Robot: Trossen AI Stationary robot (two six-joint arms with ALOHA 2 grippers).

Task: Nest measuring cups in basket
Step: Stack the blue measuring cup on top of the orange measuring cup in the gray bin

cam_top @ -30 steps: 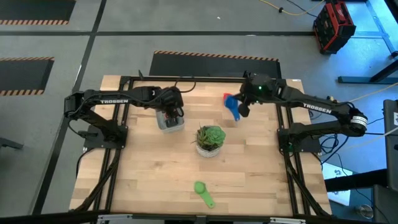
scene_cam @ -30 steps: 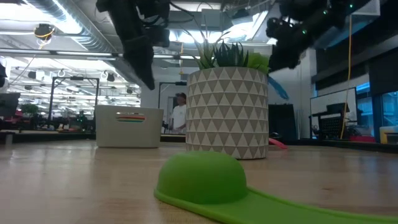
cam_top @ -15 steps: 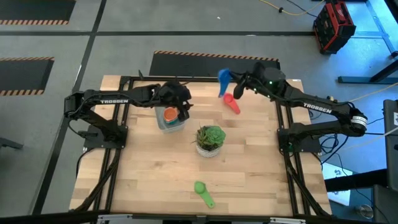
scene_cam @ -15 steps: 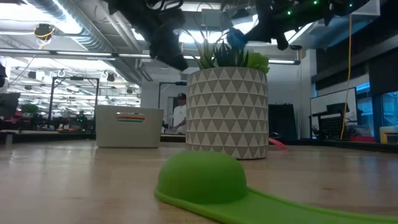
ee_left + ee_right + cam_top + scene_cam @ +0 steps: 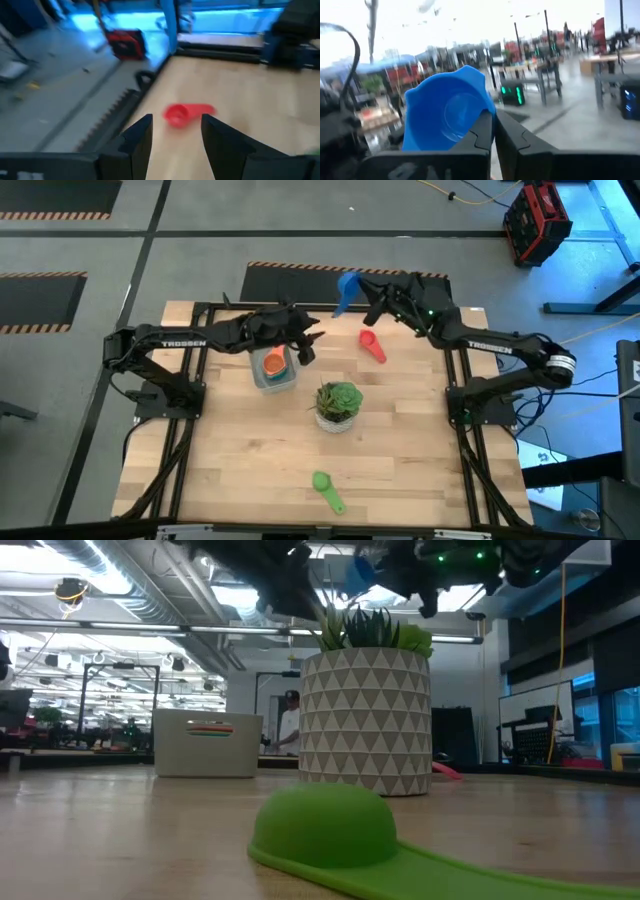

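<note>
My right gripper [image 5: 368, 292] is high over the table's far edge, shut on a blue measuring cup [image 5: 346, 286], which also shows at the top of the low view [image 5: 358, 572]. My left gripper [image 5: 308, 342] hangs open above the table, just right of the basket [image 5: 262, 381], with nothing between its fingers. An orange cup [image 5: 272, 364] lies inside the basket. A red cup [image 5: 372, 345] lies on the table at the far right and shows beyond my left gripper's fingers [image 5: 182, 114]. A green cup [image 5: 326, 490] lies bowl down near the front edge. My right gripper pinches the blue cup between its two shut fingers [image 5: 482, 131], at the edge of the bowl [image 5: 479, 107]; the fingers hide the exact part. They reach about level toward the table's left. The cup is lifted clear, its bowl beyond the fingertips, its hollow facing the wrist.
A white patterned pot with a green plant [image 5: 338, 405] stands mid-table, right of the basket and near it. A black frame [image 5: 300, 308] runs around the table's edges. Bare wood lies between the pot and the green cup.
My right gripper has risen and gone toward the far edge with the blue cup, tipping from pointing down to about level; the red cup stays on the table. My left gripper has tipped up from over the basket and shifted right, uncovering the orange cup inside.
</note>
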